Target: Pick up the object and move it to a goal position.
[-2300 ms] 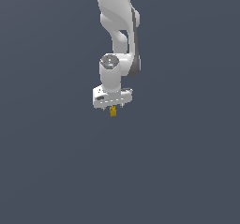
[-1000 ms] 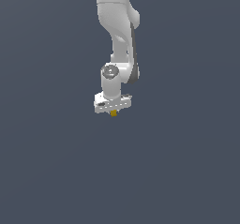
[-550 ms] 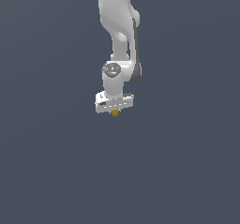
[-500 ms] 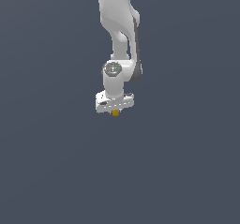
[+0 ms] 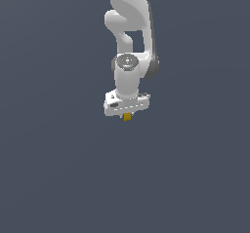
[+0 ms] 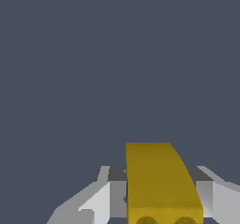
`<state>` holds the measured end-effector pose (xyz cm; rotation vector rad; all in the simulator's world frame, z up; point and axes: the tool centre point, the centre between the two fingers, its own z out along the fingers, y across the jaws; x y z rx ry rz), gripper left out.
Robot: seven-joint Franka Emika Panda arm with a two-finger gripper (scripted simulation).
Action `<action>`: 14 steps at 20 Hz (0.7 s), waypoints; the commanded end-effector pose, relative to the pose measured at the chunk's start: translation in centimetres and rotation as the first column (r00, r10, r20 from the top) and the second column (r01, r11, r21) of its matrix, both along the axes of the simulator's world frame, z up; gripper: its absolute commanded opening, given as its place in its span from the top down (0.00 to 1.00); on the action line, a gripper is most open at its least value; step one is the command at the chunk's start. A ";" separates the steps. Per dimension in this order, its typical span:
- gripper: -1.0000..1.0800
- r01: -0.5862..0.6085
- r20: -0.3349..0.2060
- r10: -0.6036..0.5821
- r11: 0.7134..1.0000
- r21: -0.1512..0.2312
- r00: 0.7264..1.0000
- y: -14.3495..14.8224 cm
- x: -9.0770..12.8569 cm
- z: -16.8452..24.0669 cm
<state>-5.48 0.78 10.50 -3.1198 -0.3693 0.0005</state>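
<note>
Against a flat slate-grey backdrop, a white Panda arm hangs from twelve o'clock in the exterior view, its wrist pointing straight down toward six o'clock. At its lower end the white pincer is clenched on the object, a tiny yellow-orange blocky piece that peeks out just beneath the pincer's body, near the middle of the frame and slightly toward six o'clock. The piece is far smaller than the pincer that carries it, and only its lower part shows below the white housing.

Seen from the wrist camera, the object sits squarely between the pincer's two fingers, one pale finger pressed against one flank and the other finger against the opposite flank. The block appears as a long yellow slab with one curved edge, and two dark round hollows show on its near face. The pincer touches the block on both sides; nothing but plain grey lies beyond it in either view.
</note>
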 end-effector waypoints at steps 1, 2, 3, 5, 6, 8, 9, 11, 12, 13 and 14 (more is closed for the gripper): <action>1.00 0.000 0.000 0.000 1.000 0.000 1.000 1.1 1.2 2.1; 1.00 0.000 0.000 0.000 1.000 0.000 1.000 1.6 1.7 2.9; 1.00 0.000 0.000 0.000 1.000 0.000 1.000 2.1 2.2 3.8; 1.00 0.000 0.000 0.000 1.000 0.000 1.000 3.0 3.3 5.5; 1.00 0.000 0.000 0.000 1.000 0.000 1.000 3.5 3.8 6.3; 1.00 0.000 0.000 0.000 1.000 0.000 1.000 4.3 4.8 7.8; 1.00 0.000 0.000 0.000 1.000 0.000 1.000 4.7 5.3 8.5; 1.00 0.000 0.000 0.000 1.000 0.000 1.000 5.4 6.1 9.8; 1.00 0.000 0.000 0.000 1.000 0.000 1.000 5.7 6.5 10.3; 1.00 0.000 0.000 0.000 1.000 0.000 1.000 6.0 6.8 10.8; 1.00 0.000 0.000 0.000 1.000 0.000 1.000 6.3 7.1 11.3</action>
